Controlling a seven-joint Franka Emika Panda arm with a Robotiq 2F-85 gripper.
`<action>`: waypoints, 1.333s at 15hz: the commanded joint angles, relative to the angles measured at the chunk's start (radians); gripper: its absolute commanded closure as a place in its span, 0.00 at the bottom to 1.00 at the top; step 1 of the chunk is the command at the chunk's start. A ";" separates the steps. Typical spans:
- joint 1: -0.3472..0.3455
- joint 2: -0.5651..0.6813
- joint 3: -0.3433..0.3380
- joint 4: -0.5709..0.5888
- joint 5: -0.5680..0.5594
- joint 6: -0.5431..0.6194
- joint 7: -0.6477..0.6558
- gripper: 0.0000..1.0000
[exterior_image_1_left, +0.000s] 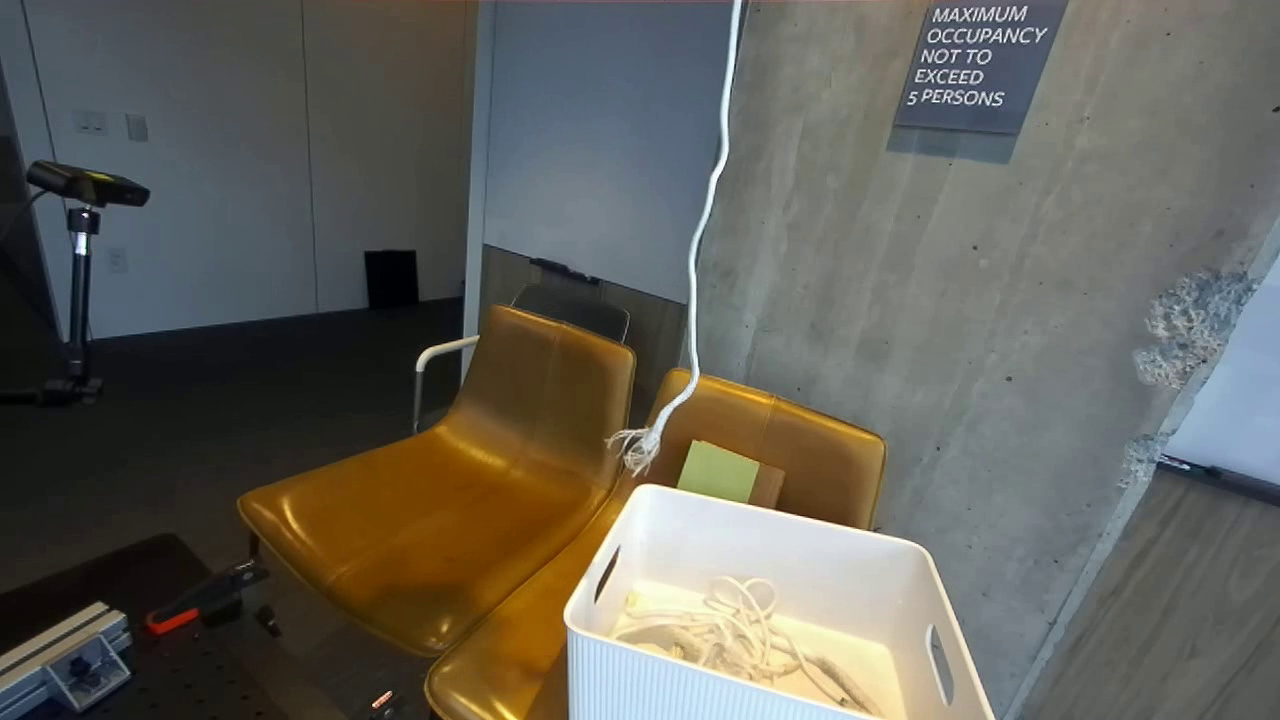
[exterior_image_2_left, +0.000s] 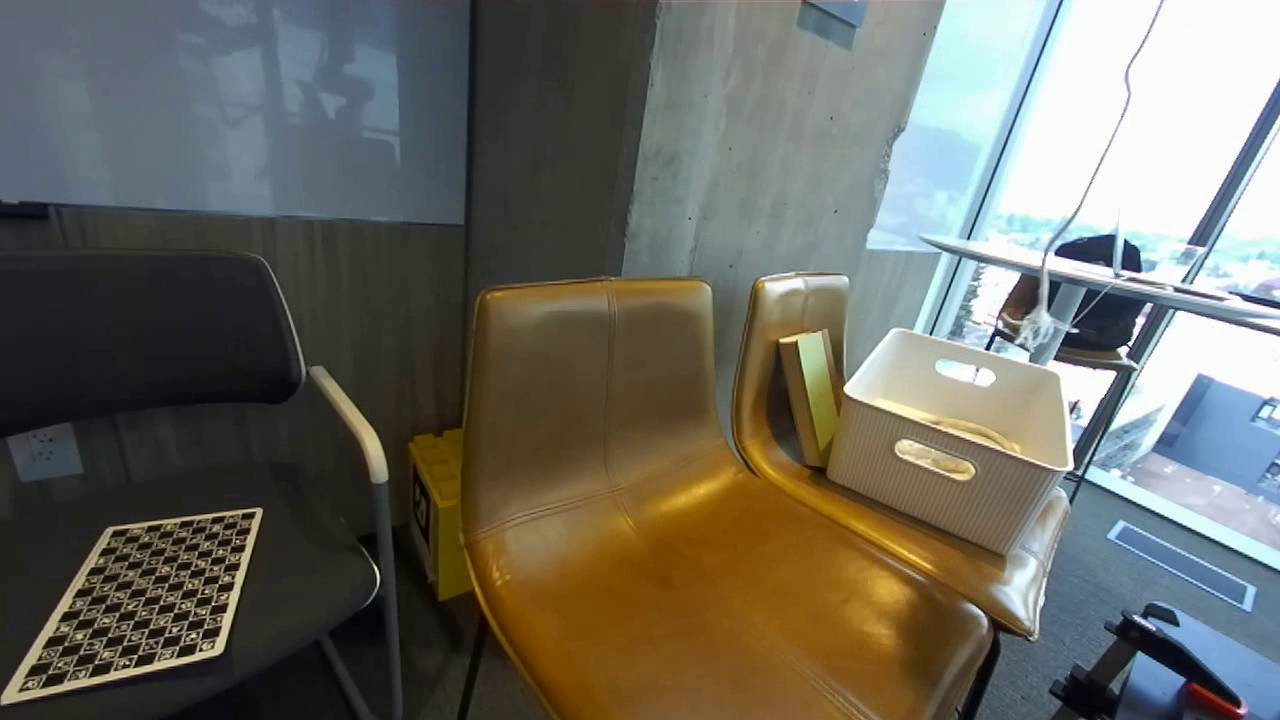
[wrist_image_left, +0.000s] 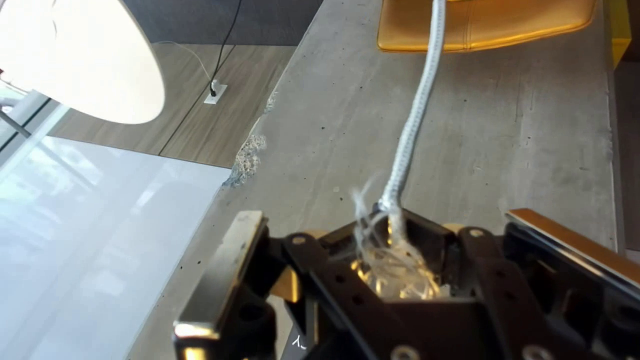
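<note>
My gripper (wrist_image_left: 389, 212) shows only in the wrist view, coming in from the bottom edge. Its fingertips are brought together on a white braided rope (wrist_image_left: 417, 120) near one end. Loose frayed strands (wrist_image_left: 395, 265) of that end lie back between the finger linkages. In both exterior views the rope (exterior_image_1_left: 708, 200) drops in from the top edge, and the gripper is out of frame. Its lower frayed end (exterior_image_1_left: 640, 450) hangs above the rear edge of a white bin (exterior_image_1_left: 640, 675), apart from it as far as I can tell. Inside the bin lies a tangle of pale cords (exterior_image_1_left: 740, 625).
The bin stands on a tan chair (exterior_image_2_left: 870, 515), with a green box (exterior_image_2_left: 818, 395) leaning behind it. Another tan chair (exterior_image_2_left: 620, 570) is beside it. A concrete column (exterior_image_1_left: 960, 300) rises behind. A round table (exterior_image_2_left: 1120, 280) stands near the windows; a clamp (exterior_image_1_left: 205, 595) lies low in an exterior view.
</note>
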 joint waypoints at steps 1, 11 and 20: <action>-0.046 0.114 -0.009 0.240 0.060 -0.120 -0.096 1.00; -0.291 0.478 -0.020 0.514 0.296 -0.243 -0.302 1.00; -0.294 0.580 0.009 0.451 0.296 -0.395 -0.445 1.00</action>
